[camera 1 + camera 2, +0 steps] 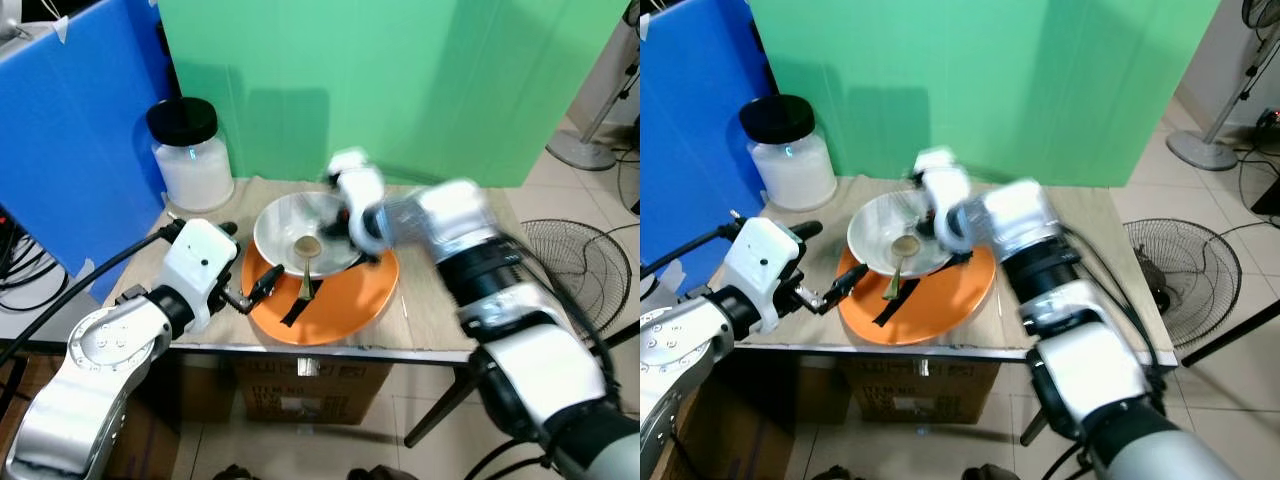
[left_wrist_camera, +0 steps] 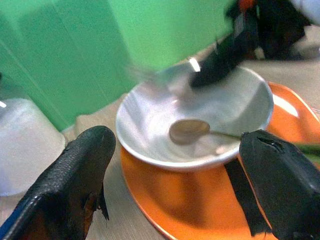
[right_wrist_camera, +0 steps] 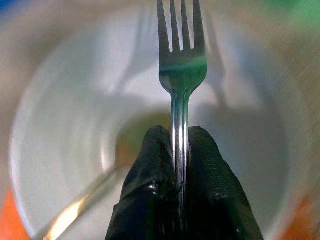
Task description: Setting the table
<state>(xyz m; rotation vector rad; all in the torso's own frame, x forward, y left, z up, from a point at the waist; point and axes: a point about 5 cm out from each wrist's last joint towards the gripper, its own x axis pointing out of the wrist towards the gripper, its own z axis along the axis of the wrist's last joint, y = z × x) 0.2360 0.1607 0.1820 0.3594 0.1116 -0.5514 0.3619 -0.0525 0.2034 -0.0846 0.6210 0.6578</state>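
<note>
Two pincers busy: my right gripper [image 3: 181, 150] pinches the fork [image 3: 181, 65] over the bowl [image 1: 290, 222] on the plate [image 1: 345, 300], left gripper [image 2: 175, 185] open beside; next, carry the fork away from the bowl.

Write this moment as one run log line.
right tool: shut on fork, over bowl | left tool: open, by plate | spoon: in bowl

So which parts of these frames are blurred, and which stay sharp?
Both eye views: the right gripper is motion-smeared over the white bowl; the left gripper stays crisp. Right wrist view: the fork is sharp, the bowl behind it soft. Left wrist view: the spoon is slightly soft.
</note>
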